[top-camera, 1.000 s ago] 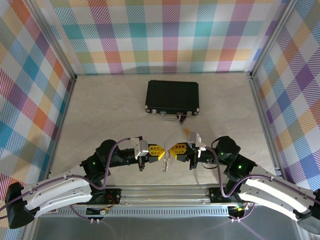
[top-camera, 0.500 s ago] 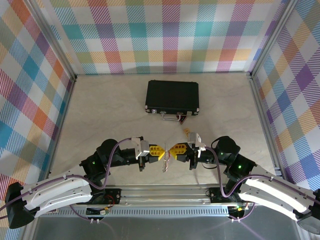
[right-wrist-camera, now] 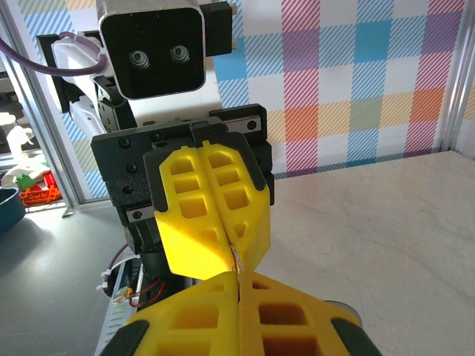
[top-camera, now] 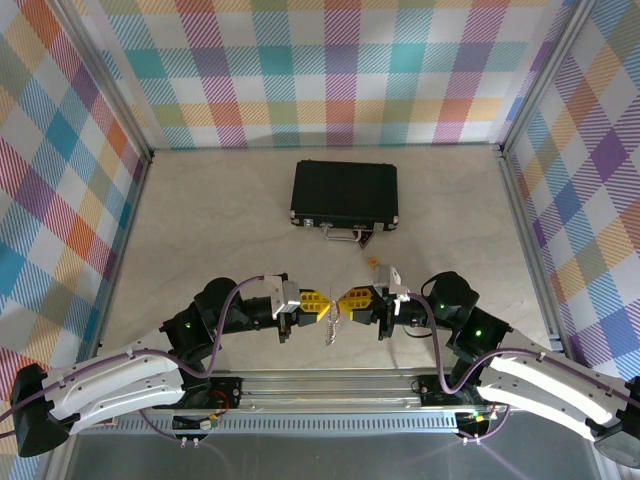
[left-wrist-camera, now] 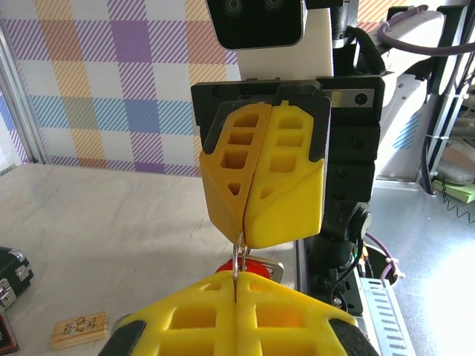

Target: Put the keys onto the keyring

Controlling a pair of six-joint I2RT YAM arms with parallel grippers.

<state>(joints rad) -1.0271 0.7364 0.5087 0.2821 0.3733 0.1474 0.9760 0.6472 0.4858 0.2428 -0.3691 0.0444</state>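
Note:
My left gripper (top-camera: pixel 326 303) and right gripper (top-camera: pixel 342 300) meet tip to tip above the table's near edge, both shut. A thin silver loop, the keyring (left-wrist-camera: pixel 239 254), runs edge-on between the two pairs of yellow fingers and is pinched by both. In the right wrist view the keyring (right-wrist-camera: pixel 236 259) shows as a sliver between the tips. The key's red head (left-wrist-camera: pixel 257 265) sits just past my left gripper (left-wrist-camera: pixel 237 278), beside a bit of silver metal. From above, silver metal (top-camera: pixel 329 331) hangs below the tips. I cannot tell whether the key is threaded on the loop.
A black case (top-camera: pixel 345 193) lies flat at the back centre, its metal handle (top-camera: pixel 340 232) facing me. A small yellow-orange tag (top-camera: pixel 373 263) lies on the table between the case and my right gripper (right-wrist-camera: pixel 239 276). Checked walls close in three sides.
The right gripper has stayed in place by the left gripper. Both stay shut on the loop.

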